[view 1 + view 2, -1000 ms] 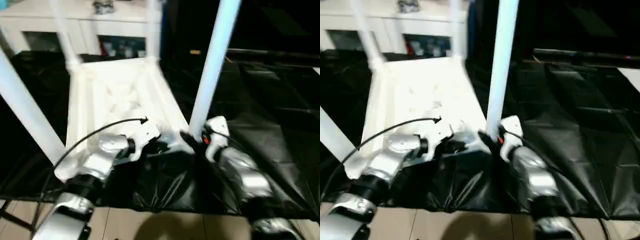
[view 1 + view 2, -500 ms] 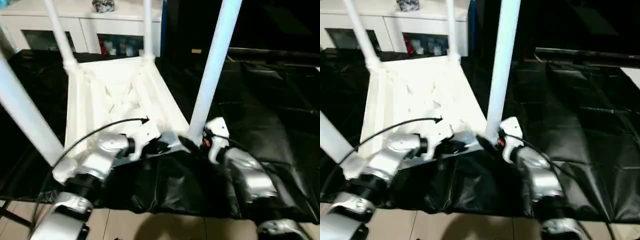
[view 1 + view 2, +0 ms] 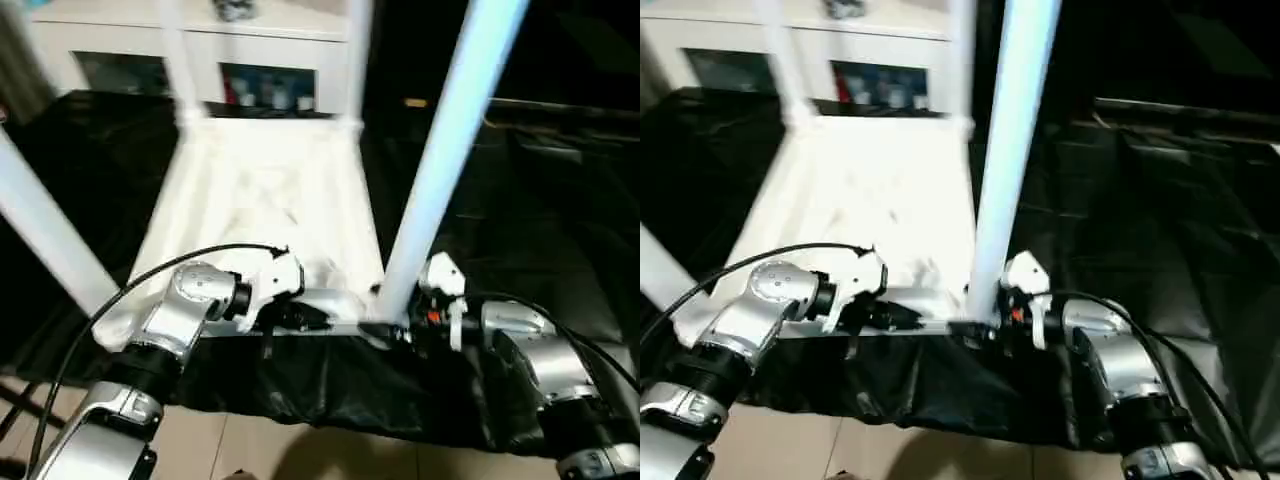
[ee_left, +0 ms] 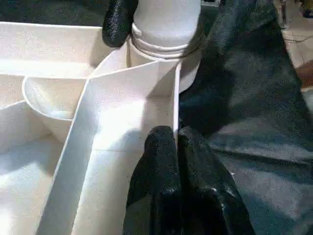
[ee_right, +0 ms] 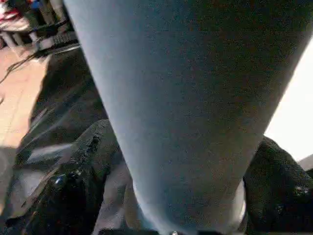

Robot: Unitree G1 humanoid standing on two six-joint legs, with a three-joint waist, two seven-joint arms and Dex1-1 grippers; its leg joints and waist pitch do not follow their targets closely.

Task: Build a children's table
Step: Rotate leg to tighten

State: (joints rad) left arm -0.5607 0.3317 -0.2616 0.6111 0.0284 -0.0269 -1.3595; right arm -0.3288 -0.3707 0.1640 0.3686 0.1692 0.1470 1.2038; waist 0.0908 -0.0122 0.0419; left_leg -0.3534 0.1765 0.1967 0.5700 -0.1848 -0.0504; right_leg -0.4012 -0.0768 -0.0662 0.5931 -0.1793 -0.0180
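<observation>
Black sheeting covers the worktop, and behind it at the far side stands a white cabinet with glass doors. On the sheeting, toward the left, the children's table lies upside down, its ribbed underside facing up and its four legs standing up from the corner sockets. Two far legs rise at the far corners, the far left leg and the far right leg. At the near left corner a leg leans out toward the left, and the near right leg rises steeply from its corner socket, just at the worktop's near edge.

From the left, the left gripper reaches to the near rim of the upturned top, close to that near right socket. Its two black fingers lie pressed together with the thin upright rim wall pinched between their tips.

On the right, the right gripper sits at the base of the near right leg. Its fingers stand on either side of the leg's foot, clamped around it just above the socket, with the pale tube running up between them. One of these black fingertips also shows beside the socket collar in the left wrist view.
</observation>
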